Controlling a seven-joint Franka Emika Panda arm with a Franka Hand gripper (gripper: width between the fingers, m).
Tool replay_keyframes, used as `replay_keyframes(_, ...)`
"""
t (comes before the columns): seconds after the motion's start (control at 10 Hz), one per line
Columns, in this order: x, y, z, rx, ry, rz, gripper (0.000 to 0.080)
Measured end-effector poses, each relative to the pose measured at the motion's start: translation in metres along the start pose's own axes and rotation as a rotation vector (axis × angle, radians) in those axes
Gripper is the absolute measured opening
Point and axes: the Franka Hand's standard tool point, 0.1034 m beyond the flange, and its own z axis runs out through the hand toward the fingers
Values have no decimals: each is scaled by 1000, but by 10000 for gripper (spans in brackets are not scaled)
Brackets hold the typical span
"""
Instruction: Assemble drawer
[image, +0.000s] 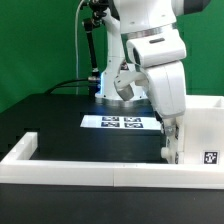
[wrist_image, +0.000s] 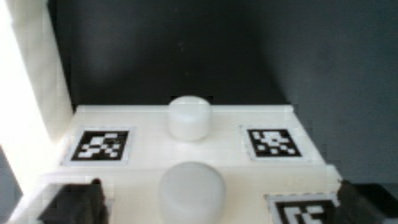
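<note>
The white drawer casing (image: 200, 120) stands at the exterior view's right, with a square tag (image: 210, 157) on its front. My gripper (image: 169, 148) hangs low at the casing's left end, just behind the front wall. In the wrist view a white drawer part (wrist_image: 187, 150) lies under the gripper (wrist_image: 214, 203). It carries a rounded knob (wrist_image: 189, 116), a second knob (wrist_image: 192, 187) and square tags (wrist_image: 102, 146). The black fingers (wrist_image: 71, 201) stand wide apart on either side of it. The gripper is open and holds nothing. I cannot tell the trays apart from the casing.
The marker board (image: 120, 122) lies flat on the black table (image: 60, 115) behind the gripper. A long low white wall (image: 90, 169) edges the table's front and left side. The arm's base (image: 112, 90) stands at the back.
</note>
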Motion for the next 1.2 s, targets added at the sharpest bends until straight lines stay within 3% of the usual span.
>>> replay_keyframes(0.3, 3, 5, 1, -25, -27, 13, 648)
replay_keyframes(0.6, -41, -2, -7, 20, -35, 5, 648)
replay_keyframes(0.7, -50, -3, -9, 21, -36, 20, 648)
replay_keyframes(1.2, -48, -4, -7, 24, -34, 20, 648)
